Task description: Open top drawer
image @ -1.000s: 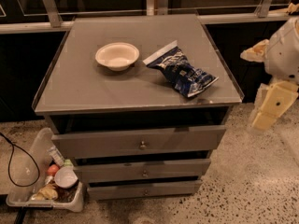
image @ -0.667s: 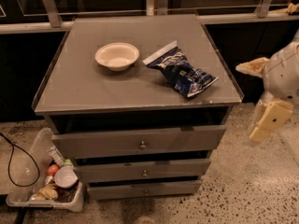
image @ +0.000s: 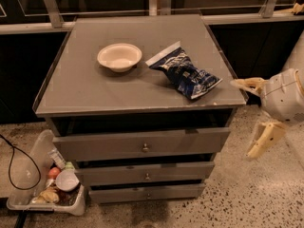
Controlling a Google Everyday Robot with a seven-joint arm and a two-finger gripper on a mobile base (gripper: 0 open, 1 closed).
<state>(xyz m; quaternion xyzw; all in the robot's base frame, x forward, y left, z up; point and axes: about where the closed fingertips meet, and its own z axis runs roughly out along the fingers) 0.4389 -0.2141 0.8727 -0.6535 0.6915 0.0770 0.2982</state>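
Grey matte top drawer [image: 109,146], widest of the three fronts: where is it, and has it budged? (K)

Under the slab of the grey square cabinet [image: 85,91], directly above two narrower grey drawer fronts [image: 118,175]. Small round metal knob [image: 146,147] at centre, untouched. No box interior shows; I judge it shut. (M)

So how much is done? (K)

Nothing of the pull itself. Approach only. Left: reach the knob, close on it, draw the front out. (M)

Gripper? (K)

Cream two-finger gripper [image: 243,118] hangs off the cabinet's right front corner, well apart from the knob, a little above tabletop height. Fingers [image: 266,137] spread wide, holding nothing. (M)

Against a second ago? (K)

Gripper has come down: it was higher above tabletop level, now it sits only a little above that level, and a little nearer the cabinet. Drawer front in the same place. Round white paper bowl [image: 119,57] and crumpled dark blue snack bag [image: 183,72] on top have not shifted. Clear plastic bin [image: 47,207] of odds and ends on the speckled floor [image: 237,198], left of the cabinet, same as before (M)
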